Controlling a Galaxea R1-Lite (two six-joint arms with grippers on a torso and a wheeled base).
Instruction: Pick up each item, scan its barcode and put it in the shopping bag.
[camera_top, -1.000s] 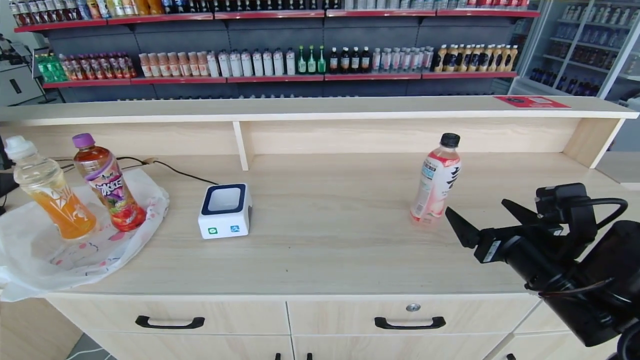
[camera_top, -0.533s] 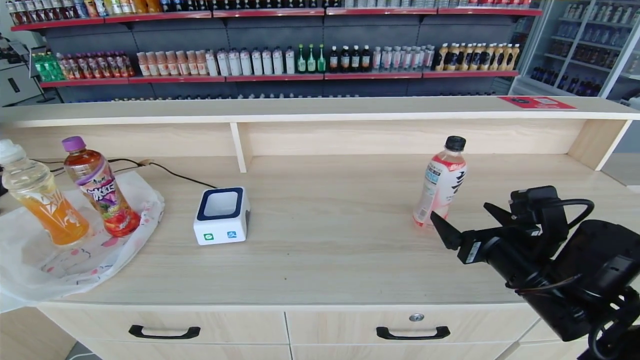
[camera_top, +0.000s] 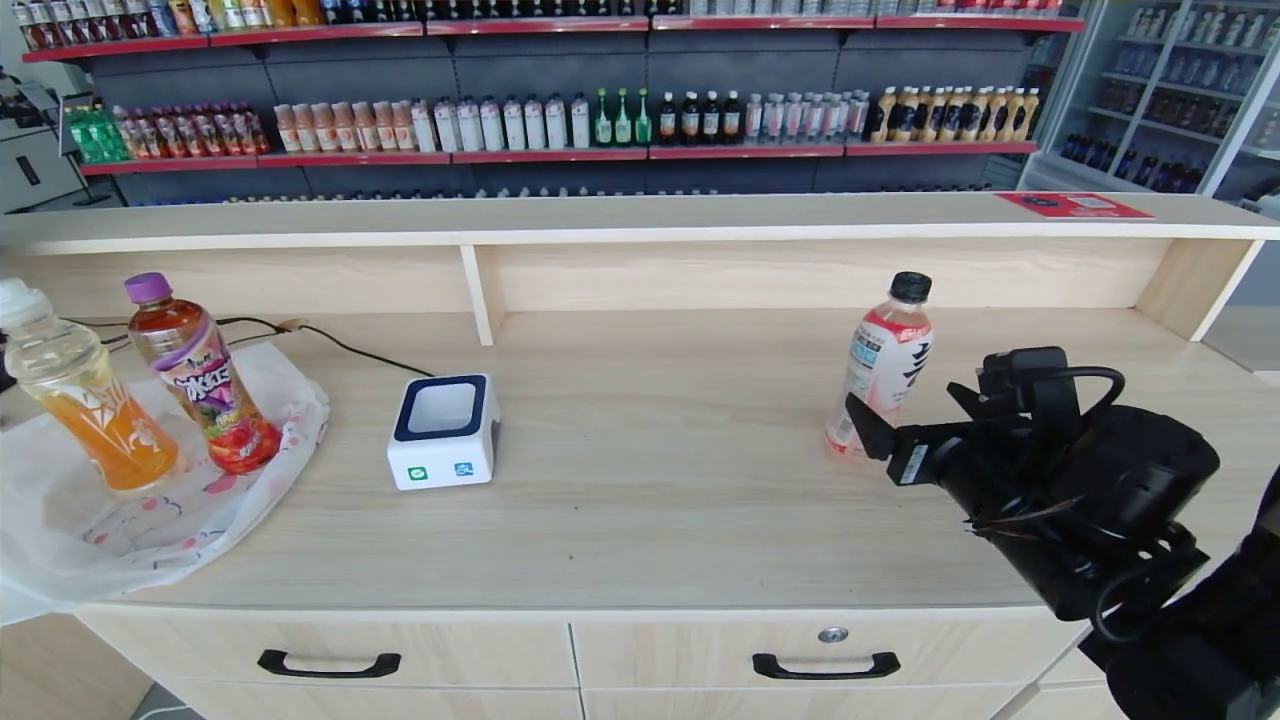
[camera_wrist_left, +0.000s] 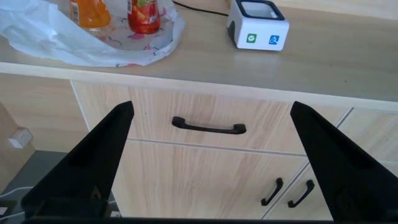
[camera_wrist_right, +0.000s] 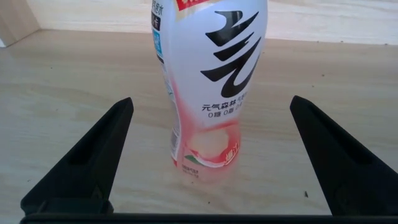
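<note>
A pink drink bottle with a black cap stands upright on the right part of the wooden counter. My right gripper is open just in front of it; in the right wrist view the bottle stands between and slightly beyond the fingers. The white scanner sits left of centre. At far left a white shopping bag lies spread out, with an orange-drink bottle and a purple-capped tea bottle standing on it. My left gripper hangs open below the counter edge, facing the drawers.
A raised shelf runs along the counter's back with an upright divider behind the scanner. A black cable trails from the scanner toward the bag. Drawer handles line the front below. A red card lies on the shelf top.
The head camera shifted a little early on. My right gripper has moved forward and left, closing in on the pink bottle until its fingers flank the base. The bottles and scanner stayed put.
</note>
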